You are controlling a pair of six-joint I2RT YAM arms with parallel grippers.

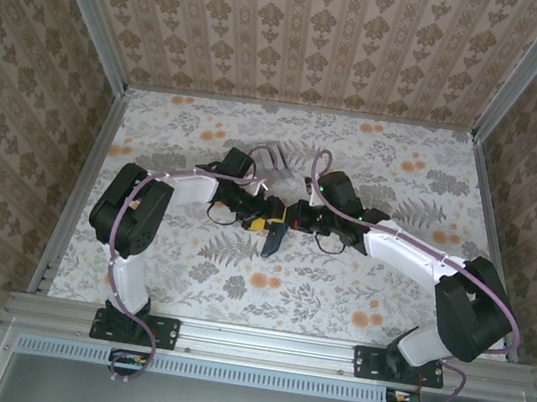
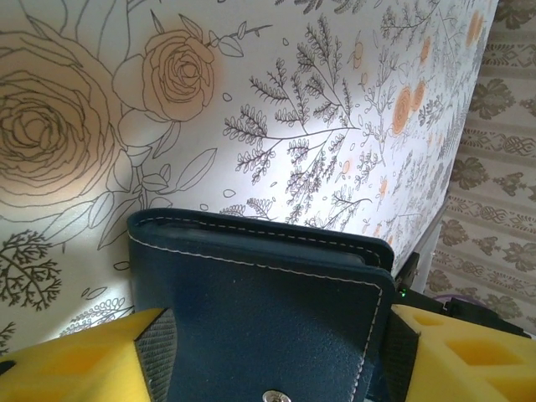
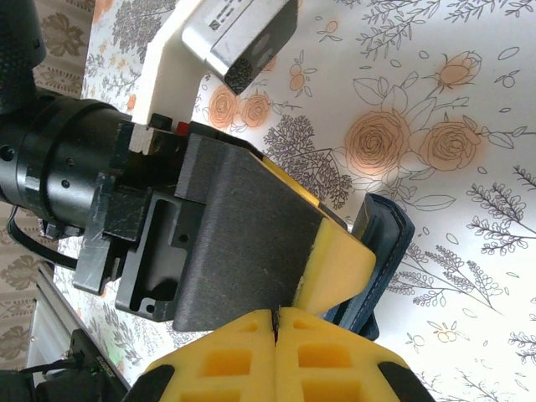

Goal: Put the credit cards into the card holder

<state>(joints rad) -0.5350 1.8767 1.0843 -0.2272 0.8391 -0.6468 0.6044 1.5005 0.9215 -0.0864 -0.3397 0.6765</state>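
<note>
While the left gripper (image 2: 280, 339) clamps the dark navy stitched folding card holder (image 2: 251, 268) over the floral-patterned table (image 2: 335, 126), the right gripper (image 3: 275, 322), fingers pressed together beside it, could prod it loose.

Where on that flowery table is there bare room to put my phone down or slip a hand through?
The far strip of table along the back wall is bare, and so is the near strip between the two arm bases. The middle is crowded: the left pincer grips a blue wallet, with the shut right pincer right beside it.
</note>
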